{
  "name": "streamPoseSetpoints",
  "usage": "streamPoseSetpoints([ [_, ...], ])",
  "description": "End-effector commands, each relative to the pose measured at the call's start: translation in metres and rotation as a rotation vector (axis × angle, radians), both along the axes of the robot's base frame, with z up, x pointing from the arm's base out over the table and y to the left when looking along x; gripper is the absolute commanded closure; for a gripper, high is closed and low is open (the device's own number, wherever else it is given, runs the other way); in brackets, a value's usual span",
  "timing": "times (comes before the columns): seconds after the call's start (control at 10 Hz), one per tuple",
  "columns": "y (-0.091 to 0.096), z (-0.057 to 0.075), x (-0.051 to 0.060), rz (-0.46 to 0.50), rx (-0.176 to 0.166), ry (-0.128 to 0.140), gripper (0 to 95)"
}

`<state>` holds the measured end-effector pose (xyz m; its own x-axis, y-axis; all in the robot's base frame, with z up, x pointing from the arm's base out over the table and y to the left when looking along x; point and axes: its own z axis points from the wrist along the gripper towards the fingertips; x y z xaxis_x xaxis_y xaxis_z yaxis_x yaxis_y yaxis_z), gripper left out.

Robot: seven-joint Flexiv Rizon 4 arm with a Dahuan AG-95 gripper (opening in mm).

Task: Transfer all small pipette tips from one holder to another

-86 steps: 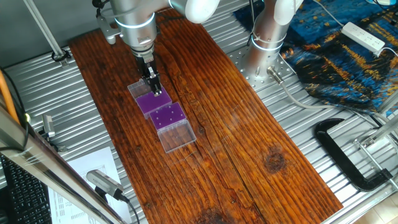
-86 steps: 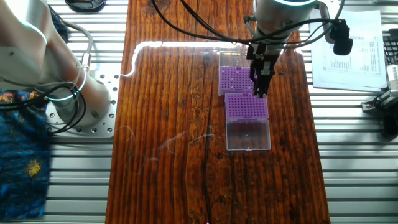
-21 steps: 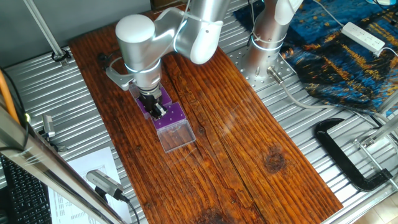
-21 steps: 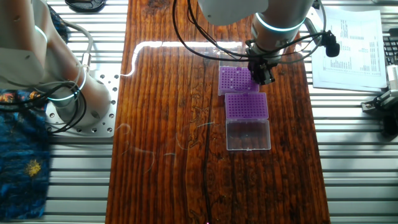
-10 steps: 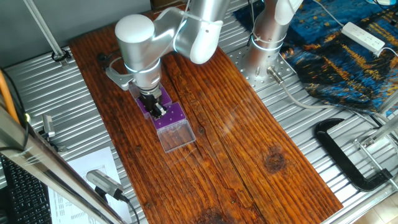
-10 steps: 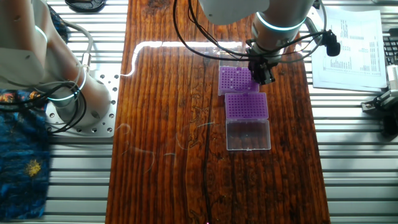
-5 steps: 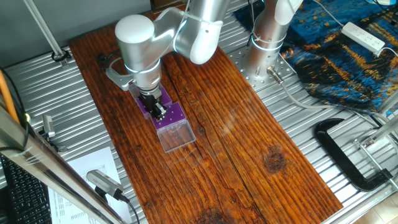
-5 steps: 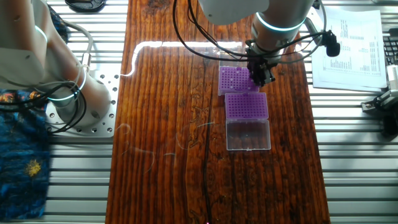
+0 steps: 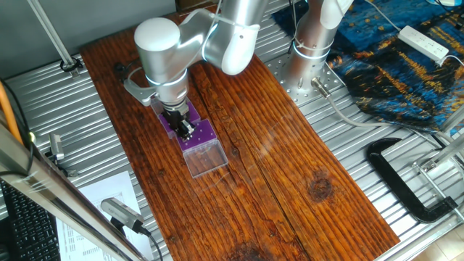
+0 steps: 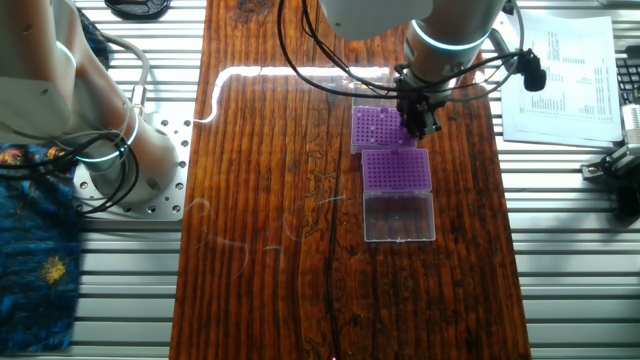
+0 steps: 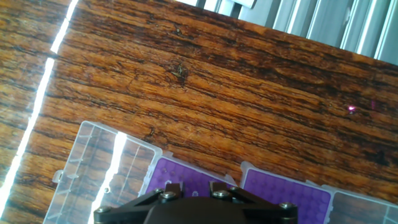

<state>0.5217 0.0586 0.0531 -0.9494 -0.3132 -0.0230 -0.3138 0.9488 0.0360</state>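
Two purple holders sit end to end on the wooden board, a far one (image 10: pixel 375 128) and a near one (image 10: pixel 397 170). Small pipette tips (image 10: pixel 371 119) show as pale dots on the far holder. My gripper (image 10: pixel 421 126) hangs low over the far holder's right edge, near the seam between the two. In the hand view the gripper (image 11: pixel 194 185) stands nearly closed, its dark fingers (image 11: pixel 170 186) slightly apart over the left holder (image 11: pixel 163 176). One pale tip (image 11: pixel 195 193) shows in the gap. The right holder (image 11: pixel 286 193) lies beside it. In one fixed view the gripper (image 9: pixel 185 128) hides part of the holders (image 9: pixel 199 135).
Clear hinged lids (image 10: pixel 400 217) (image 11: pixel 99 167) lie open beside the holders. A printed sheet (image 10: pixel 560 80) lies past the board's right side, the arm's base (image 10: pixel 120 150) to its left. A black clamp (image 9: pixel 406 181) and blue cloth (image 9: pixel 406 65) lie on the metal table.
8.6 s ago the gripper stood higher over the holders. Over the last two seconds nothing visibly moves.
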Motion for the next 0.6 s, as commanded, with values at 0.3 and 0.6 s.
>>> streamPoseSetpoints([
  [0.3,-0.0002,0.0002,0.0000,-0.004,-0.002,0.000,95.0],
  [0.6,-0.0003,0.0009,0.0000,-0.010,-0.001,0.000,95.0],
])
